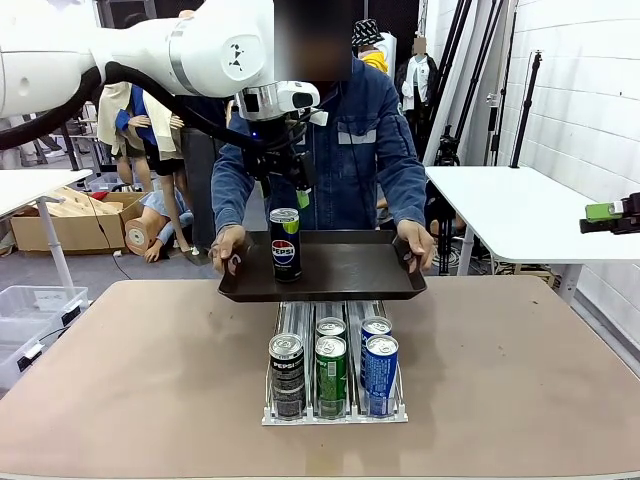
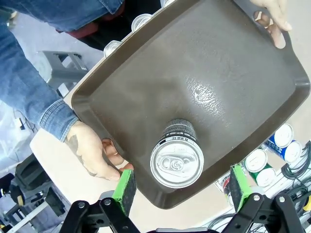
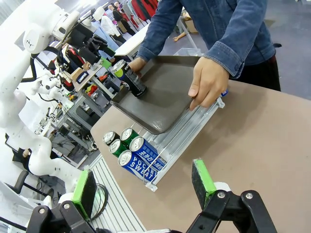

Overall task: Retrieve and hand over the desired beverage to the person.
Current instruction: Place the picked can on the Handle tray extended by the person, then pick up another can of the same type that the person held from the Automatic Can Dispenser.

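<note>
A black Pepsi can (image 1: 285, 243) stands upright on the left part of a dark brown tray (image 1: 350, 272). The person (image 1: 372, 150), in a blue denim jacket, holds that tray by both ends above the table's far side. My left gripper (image 1: 287, 188) hangs open just above the can, apart from it. In the left wrist view the can's silver top (image 2: 176, 160) lies between the green pads (image 2: 125, 189), untouched, on the tray (image 2: 218, 73). My right gripper (image 1: 610, 213) is off at the far right, open and empty (image 3: 145, 189).
A clear rack (image 1: 335, 412) of upright cans stands mid-table below the tray: black Pepsi, green, and blue Pocari Sweat (image 3: 141, 158). The person's hands (image 1: 228, 247) grip the tray's ends. A white side table (image 1: 520, 210) stands to the right.
</note>
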### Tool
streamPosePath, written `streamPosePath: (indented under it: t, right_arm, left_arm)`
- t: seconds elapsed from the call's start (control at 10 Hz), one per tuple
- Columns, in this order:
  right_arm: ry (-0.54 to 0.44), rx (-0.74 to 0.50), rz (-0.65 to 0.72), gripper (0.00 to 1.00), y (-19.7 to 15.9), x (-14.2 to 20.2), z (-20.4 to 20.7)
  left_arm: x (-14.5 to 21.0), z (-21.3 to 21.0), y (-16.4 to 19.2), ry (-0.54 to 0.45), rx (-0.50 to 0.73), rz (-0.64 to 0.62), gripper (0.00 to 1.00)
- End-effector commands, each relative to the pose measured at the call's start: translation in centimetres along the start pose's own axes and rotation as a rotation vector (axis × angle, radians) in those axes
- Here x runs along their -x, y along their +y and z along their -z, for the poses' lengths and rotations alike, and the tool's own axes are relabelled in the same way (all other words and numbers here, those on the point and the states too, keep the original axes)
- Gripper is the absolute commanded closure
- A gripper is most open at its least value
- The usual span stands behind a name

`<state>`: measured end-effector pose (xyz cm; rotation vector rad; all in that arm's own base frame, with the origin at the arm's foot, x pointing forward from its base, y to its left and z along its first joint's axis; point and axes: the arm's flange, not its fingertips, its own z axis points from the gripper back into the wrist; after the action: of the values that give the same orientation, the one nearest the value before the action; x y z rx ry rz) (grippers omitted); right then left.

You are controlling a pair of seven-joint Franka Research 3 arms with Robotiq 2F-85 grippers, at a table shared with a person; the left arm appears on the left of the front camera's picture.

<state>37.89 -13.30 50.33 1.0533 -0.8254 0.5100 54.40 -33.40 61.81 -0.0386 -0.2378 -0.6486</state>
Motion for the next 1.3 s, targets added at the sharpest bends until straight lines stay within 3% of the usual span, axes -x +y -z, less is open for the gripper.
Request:
streamPosePath:
  t: [0.0,1.1,1.2]
  right_arm:
    - [-0.005,-0.008,-0.003,0.0,0.05,-0.05,0.04]
    - [-0.005,-0.008,-0.003,0.0,0.05,-0.05,0.04]
    - [-0.005,-0.008,-0.003,0.0,0.05,-0.05,0.04]
  left_arm:
    - [-0.11,-0.11,-0.02,-0.012,-0.001,-0.002,0.0]
    - [-0.01,0.0,0.0,-0.001,0.0,0.0,0.0]
    - [-0.06,-0.92,0.71,0.0,0.013,-0.046,0.0]
